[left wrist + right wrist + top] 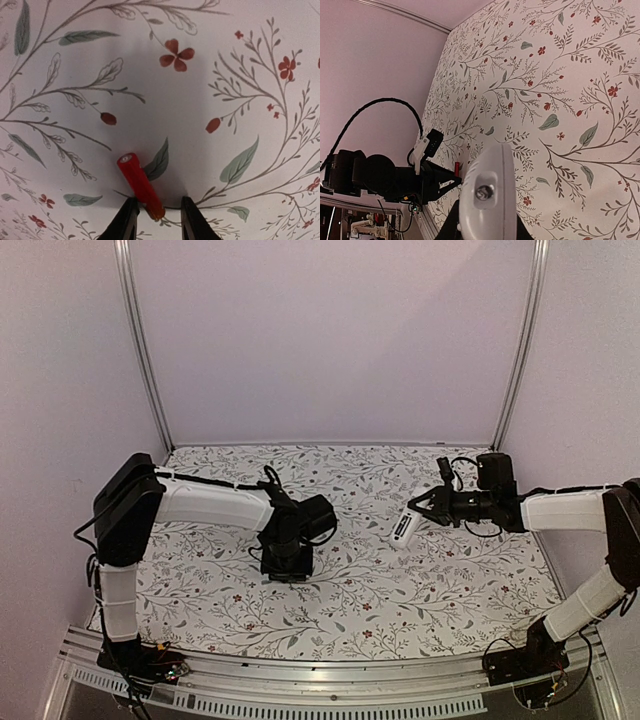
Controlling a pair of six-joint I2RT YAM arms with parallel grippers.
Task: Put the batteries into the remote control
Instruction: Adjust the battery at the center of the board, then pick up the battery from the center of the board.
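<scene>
Left gripper (pixel 156 220) is pointing straight down at the table (pixel 440 610), well left of the remote (pixel 404 526). Its fingers are standing spread, straddling the near end of the red battery (pixel 139 184) with some gap showing; no pinch yet. The battery is lying flat on the flowered cloth, slanting away from the fingers, also well left of the remote.

Right gripper (pixel 418 512) is clamping the remote from its right side and seems to be holding it tilted, clear of the table. In the right wrist view the remote is showing end-on, a white rounded body with a small round fitting. Cannot tell whether the battery bay is lying open or which face is turning up.

The black battery is not showing in any view.

Progress, as a judgement: early. Remote is in hand and the red battery is being lined up for a grasp. Nothing is loaded, and picking, carrying and seating both batteries are all left to do.
</scene>
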